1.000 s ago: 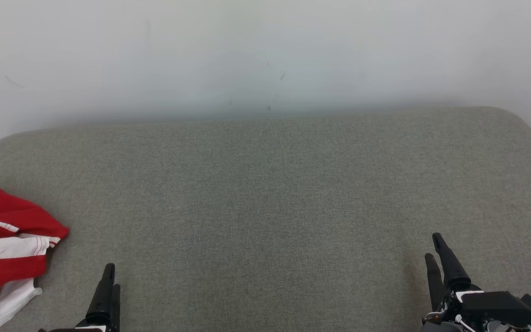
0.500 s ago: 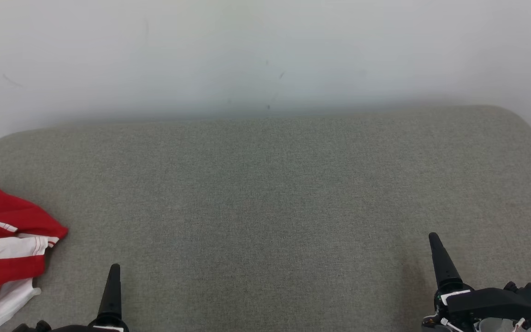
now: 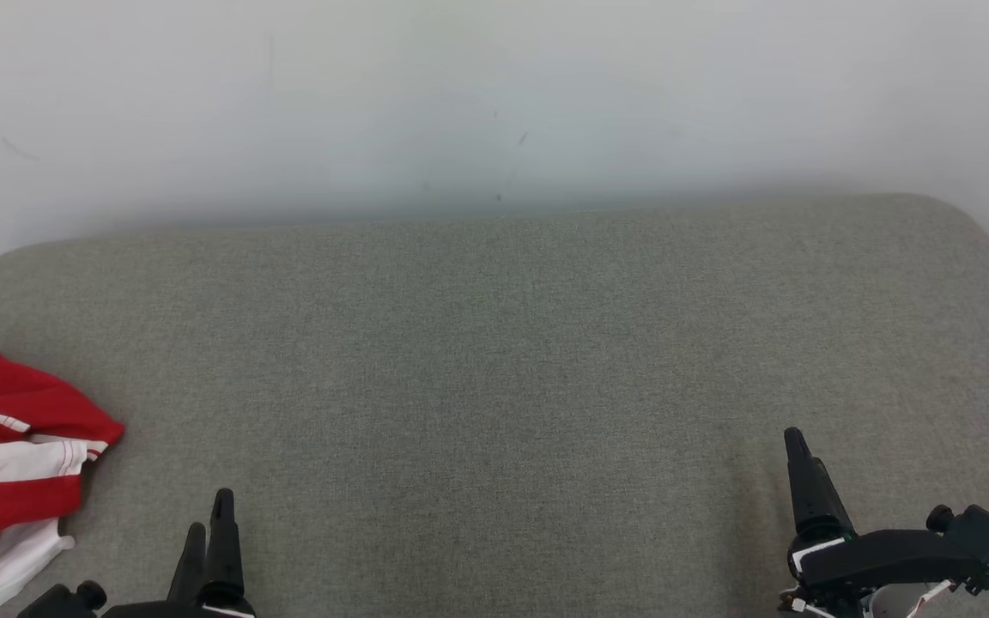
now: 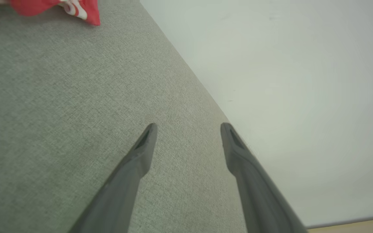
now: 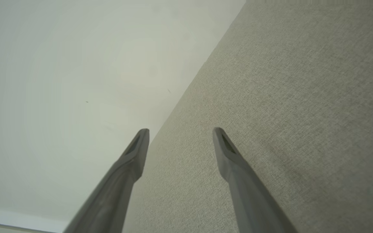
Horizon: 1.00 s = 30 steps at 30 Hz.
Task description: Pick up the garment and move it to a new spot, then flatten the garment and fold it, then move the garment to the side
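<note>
Item under inspection: the garment point(image 3: 9, 446) lies crumpled at the robot's far left on the surface point(image 3: 494, 343), cut off by the left edge of the head view. The visible part has its long axis running from far to near along that edge. Its bands run crosswise, left to right, and one red corner points right toward the middle of the surface. Collar and hem cannot be told apart.

Surface: grey woven fabric covering with rounded far corners. It meets a plain pale wall point(image 3: 494, 94) bearing a few faint marks. A narrow strip of wood-coloured floor point(image 4: 355, 226) shows in the left wrist view.

Appearance of the garment: red with broad white bands and thin white piping. A scrap of white lettering on red sits at the cropped lower left, unreadable. The lowest part is white. It is unfolded and heaped.

Left end effector point(image 4: 189, 127): jaws spread wide, nothing between them, over bare fabric and apart from the garment, which lies to its left.

Right end effector point(image 5: 180, 130): jaws likewise spread and holding nothing, at the near right of the surface, well apart from the garment.
</note>
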Tool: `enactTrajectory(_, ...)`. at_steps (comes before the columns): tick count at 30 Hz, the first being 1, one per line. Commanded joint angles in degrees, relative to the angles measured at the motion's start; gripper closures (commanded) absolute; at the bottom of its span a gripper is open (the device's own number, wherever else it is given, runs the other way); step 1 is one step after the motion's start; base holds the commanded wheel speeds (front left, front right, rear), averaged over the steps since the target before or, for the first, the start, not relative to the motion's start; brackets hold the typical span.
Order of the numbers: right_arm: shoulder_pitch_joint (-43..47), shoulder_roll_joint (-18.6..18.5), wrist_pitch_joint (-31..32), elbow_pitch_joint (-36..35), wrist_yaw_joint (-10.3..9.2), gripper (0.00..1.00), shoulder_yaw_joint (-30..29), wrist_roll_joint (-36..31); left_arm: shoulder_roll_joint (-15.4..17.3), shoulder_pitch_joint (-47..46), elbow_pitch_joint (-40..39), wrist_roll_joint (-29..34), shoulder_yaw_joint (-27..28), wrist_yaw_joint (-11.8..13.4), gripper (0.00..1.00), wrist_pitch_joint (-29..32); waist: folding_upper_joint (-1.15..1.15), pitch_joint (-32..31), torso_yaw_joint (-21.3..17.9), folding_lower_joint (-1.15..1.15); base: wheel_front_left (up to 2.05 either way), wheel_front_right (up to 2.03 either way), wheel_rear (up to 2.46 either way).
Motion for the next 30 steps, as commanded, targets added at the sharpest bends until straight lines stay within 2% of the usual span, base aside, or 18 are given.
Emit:
enactTrajectory(1, -1.41, -0.52, -0.79, -0.45, 0.29, 0.00, 0.36, -2.81, 0.34, -1.19, -0.69, 2.79, -0.28, -0.02, 0.00, -0.76, 0.00, -0.01, -0.02, 0.00, 0.00, 0.00, 0.00)
enactTrajectory(30, -1.15, -1.00, -5.76, 1.25, 0.37, 0.00, 1.85, -24.17, 0.54, -0.17, 0.99, 24.59, -1.87, 2.50, 0.00, -5.75, 0.00, -0.24, -0.53, 0.00, 0.00, 0.00, 0.00)
